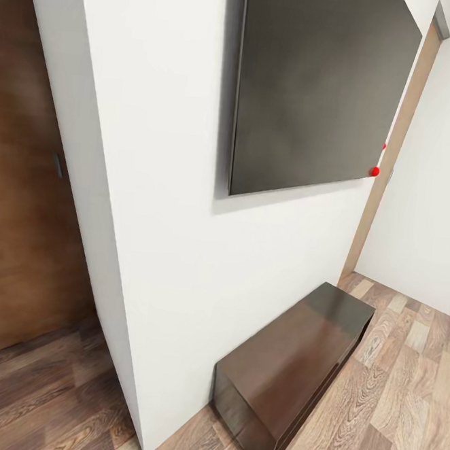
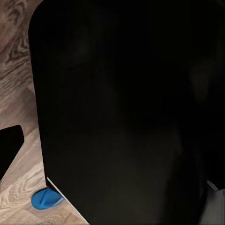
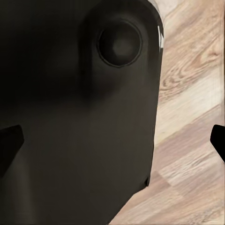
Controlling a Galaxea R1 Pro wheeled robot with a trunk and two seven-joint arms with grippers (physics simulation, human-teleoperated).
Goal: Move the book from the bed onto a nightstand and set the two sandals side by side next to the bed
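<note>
One bright blue sandal (image 2: 46, 199) lies on the wood-plank floor (image 2: 16, 89), its toe end poking out from behind the robot's black body (image 2: 126, 117) in the left wrist view. My left gripper (image 2: 112, 145) hangs above the floor; one dark fingertip (image 2: 9, 146) sits at the frame edge and nothing is held. My right gripper (image 3: 112, 140) is open, its fingertips (image 3: 9, 143) far apart over the black body and floor, holding nothing. The book, the bed and the nightstand are out of view.
The head view faces a white wall corner (image 1: 151, 212) with a dark flat panel (image 1: 319, 90) mounted on it. A long low dark brown bench (image 1: 295, 354) stands against the wall below. A brown wooden door (image 1: 22, 200) is at the left and a door frame (image 1: 394, 165) at the right.
</note>
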